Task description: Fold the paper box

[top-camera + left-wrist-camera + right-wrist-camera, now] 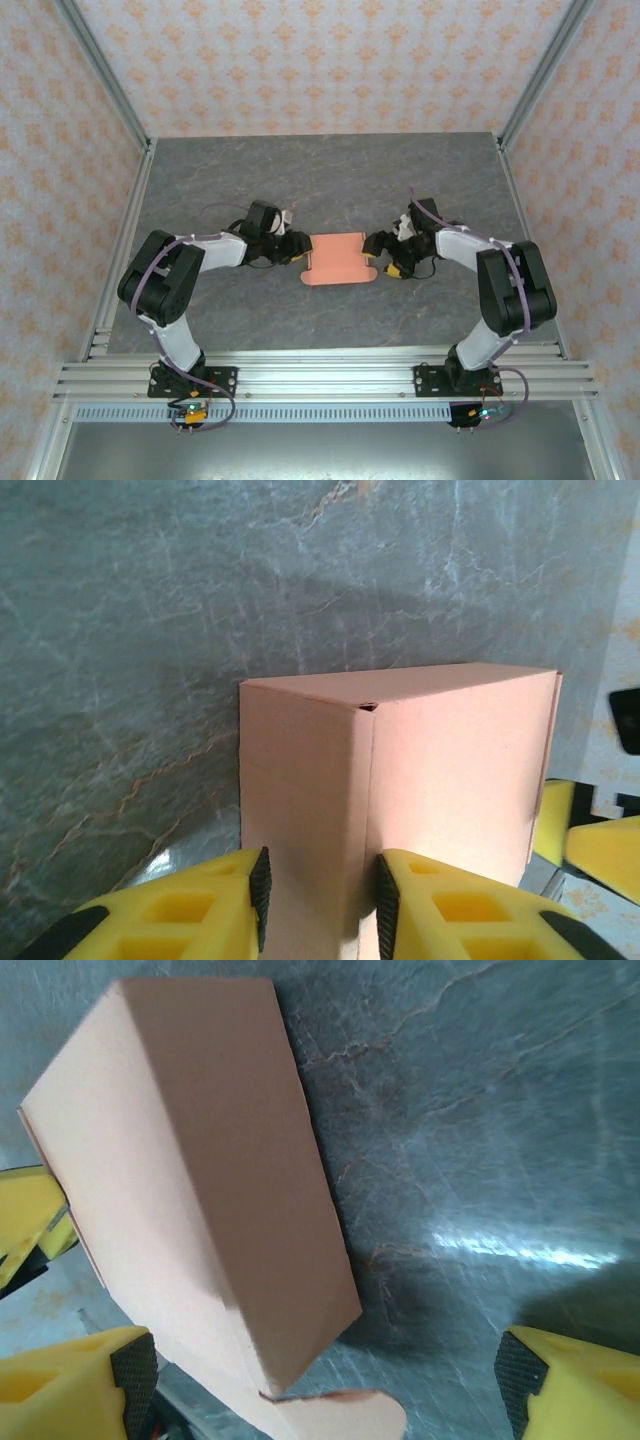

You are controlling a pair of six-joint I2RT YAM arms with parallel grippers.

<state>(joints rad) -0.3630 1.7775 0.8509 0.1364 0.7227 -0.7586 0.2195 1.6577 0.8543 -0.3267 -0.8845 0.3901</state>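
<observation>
The salmon paper box (340, 258) lies flat on the grey table between both grippers, folded into a shallow rectangular shape. My left gripper (297, 250) is at its left end. In the left wrist view its jaws (320, 900) are closed in on the narrow side of the paper box (450, 760). My right gripper (374, 245) is at the right end, and it stands wide open (325, 1380). A corner of the paper box (200, 1160) reaches in between its fingers, with a rounded tab (340, 1420) sticking out below.
The grey marbled table (300, 190) stretches behind and in front of the box. Aluminium posts (105, 70) and patterned walls close in the sides and back. An aluminium rail (320, 375) runs along the near edge by the arm bases.
</observation>
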